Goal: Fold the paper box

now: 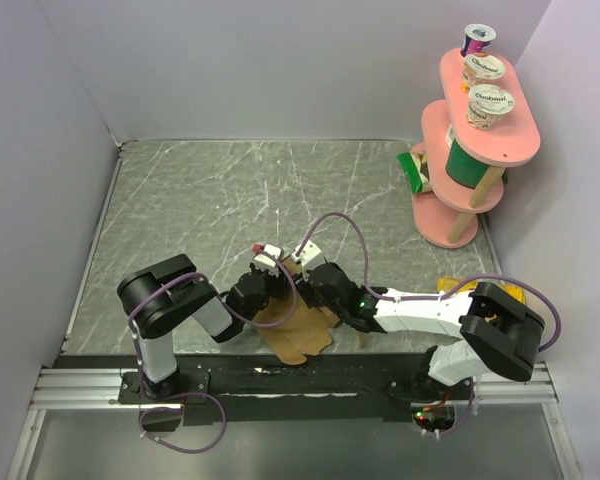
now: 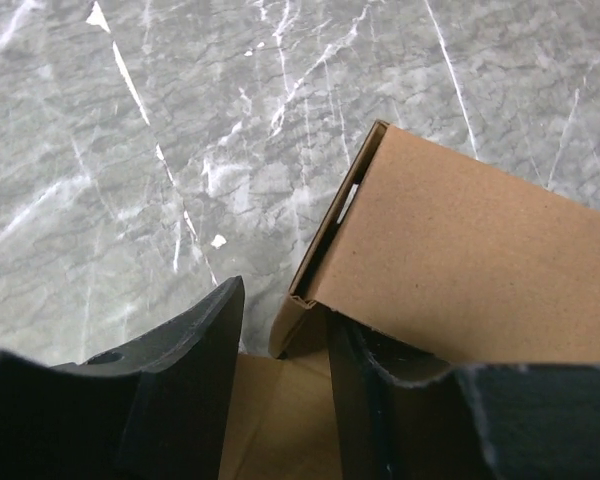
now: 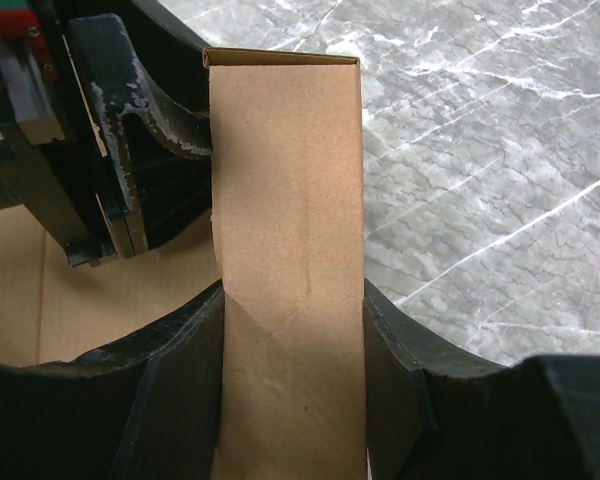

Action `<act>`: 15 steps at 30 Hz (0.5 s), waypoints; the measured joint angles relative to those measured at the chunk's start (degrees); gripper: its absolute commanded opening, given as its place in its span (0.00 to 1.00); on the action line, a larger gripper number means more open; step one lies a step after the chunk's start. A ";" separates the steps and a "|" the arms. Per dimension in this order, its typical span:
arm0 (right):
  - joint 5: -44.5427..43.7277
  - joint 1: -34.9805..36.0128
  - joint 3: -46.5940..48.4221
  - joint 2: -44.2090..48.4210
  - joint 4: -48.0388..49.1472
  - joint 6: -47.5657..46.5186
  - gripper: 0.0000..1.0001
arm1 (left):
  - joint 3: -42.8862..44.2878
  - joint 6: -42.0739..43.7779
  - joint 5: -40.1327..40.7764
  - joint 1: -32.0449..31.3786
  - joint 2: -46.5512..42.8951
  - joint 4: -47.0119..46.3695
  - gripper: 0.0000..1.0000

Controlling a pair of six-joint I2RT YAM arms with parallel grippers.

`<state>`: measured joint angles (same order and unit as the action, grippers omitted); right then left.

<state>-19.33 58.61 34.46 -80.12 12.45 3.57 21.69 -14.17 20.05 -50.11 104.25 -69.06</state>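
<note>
The box (image 1: 300, 338) lies at the near edge of the table (image 1: 230, 190), between my two arms. It is half made: the base is flat and one wall is raised. The right gripper (image 3: 294, 295) is clenched on that wall (image 3: 290, 170), with a finger pressed on each long edge, and the wall stands upright between them. The left gripper (image 2: 285, 318) is spread around a corner (image 2: 302, 296) of the neighbouring wall. I see a gap between the cardboard and the finger (image 2: 185, 370) on the left side of this view, so I judge that it grips nothing for now (the other finger is partly under the panel, and contact there I cannot tell).

I expect the box to be very light. It should be stiff across a panel but ready to bend at its creases, and easy to dent with a hard pinch. On the smooth stone it will probably slide if only one arm pushes. I would take hold at the middle of a wall, close to its crease, and not on the thin tabs or beside the slot (image 2: 348, 200).
</note>
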 measured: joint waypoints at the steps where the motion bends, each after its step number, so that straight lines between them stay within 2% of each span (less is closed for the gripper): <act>1: 0.09 0.00 0.00 0.00 0.00 0.04 0.42 | -0.20 -0.46 0.90 -0.31 0.24 -0.61 0.44; 8: 0.81 0.00 0.00 0.00 0.42 0.42 0.42 | -0.39 -4.33 3.96 -1.40 1.07 -2.23 0.29; 15: 0.61 -0.13 0.00 -0.02 0.55 0.46 0.42 | 1.55 -8.85 10.32 -3.34 1.07 1.31 0.27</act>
<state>-18.72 58.48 34.46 -80.14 12.99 4.03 23.24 -23.03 30.37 -53.45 105.32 -67.75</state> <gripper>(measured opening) 0.544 0.296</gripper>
